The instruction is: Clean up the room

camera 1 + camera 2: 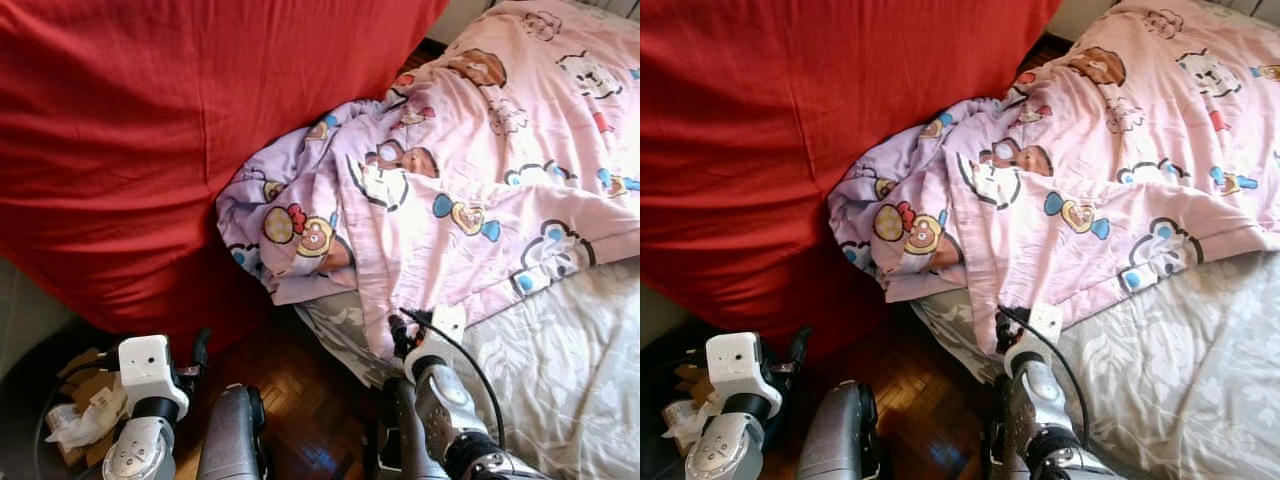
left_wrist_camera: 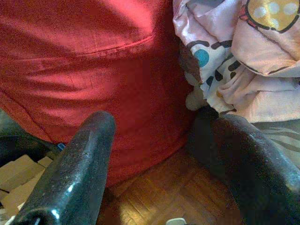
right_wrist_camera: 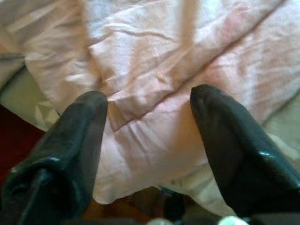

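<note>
Right wrist view is showing the right gripper [image 3: 147, 110], fingers spread wide, hovering at the pink duvet's [image 1: 480, 190] near edge, draping off the bed [image 1: 570, 380]; closing too shallow risks pinching only a slipping fold.

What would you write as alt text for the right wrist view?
The right gripper hangs open just above a rumpled pale pink duvet, its two black jaws set apart over a fold at the cloth's corner. The corner hangs over a grey patterned bedsheet, with dark wooden floor below.
</note>
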You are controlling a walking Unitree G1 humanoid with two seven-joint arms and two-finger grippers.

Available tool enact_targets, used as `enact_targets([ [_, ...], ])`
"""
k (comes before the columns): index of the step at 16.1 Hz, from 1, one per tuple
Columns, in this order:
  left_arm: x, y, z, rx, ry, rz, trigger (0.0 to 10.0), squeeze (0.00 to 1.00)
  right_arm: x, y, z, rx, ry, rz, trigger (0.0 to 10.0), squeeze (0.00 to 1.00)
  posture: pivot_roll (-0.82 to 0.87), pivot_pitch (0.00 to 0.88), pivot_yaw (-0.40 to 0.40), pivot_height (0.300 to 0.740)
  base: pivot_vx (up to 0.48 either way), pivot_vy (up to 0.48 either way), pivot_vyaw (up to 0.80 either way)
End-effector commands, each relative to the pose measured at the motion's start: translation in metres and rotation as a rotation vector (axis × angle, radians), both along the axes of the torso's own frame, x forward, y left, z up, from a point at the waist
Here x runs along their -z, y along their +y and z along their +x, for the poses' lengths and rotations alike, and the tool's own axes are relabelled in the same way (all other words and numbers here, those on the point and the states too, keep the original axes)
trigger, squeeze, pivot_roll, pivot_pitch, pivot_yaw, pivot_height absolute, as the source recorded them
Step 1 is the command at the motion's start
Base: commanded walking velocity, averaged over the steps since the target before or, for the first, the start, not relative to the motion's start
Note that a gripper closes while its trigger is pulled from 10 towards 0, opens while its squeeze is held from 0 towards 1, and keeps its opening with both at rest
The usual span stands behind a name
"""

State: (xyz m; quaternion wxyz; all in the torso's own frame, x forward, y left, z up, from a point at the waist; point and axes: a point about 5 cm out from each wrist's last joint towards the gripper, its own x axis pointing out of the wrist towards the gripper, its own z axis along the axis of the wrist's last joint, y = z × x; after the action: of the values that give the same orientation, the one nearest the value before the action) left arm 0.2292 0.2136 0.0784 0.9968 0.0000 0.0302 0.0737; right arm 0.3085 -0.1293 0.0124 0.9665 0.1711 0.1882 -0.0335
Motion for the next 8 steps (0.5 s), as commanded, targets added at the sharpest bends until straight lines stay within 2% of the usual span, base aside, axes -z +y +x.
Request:
enact_targets([
  [1, 0.004, 0.002, -0.002, -0.010, 0.024, 0.004, 10.0, 0.00, 0.007, -0.004, -0.007, 0.041, 0.012, 0.016, 10.0, 1.00, 0.15, 0.278, -0.014, 0.572, 0.000, 0.000, 0.00],
  [8, 0.005, 0.000, 0.003, -0.008, 0.019, -0.001, 10.0, 0.00, 0.016, 0.001, -0.018, 0.065, 0.034, 0.080, 10.0, 1.00, 0.15, 0.257, -0.019, 0.572, 0.000, 0.000, 0.00],
])
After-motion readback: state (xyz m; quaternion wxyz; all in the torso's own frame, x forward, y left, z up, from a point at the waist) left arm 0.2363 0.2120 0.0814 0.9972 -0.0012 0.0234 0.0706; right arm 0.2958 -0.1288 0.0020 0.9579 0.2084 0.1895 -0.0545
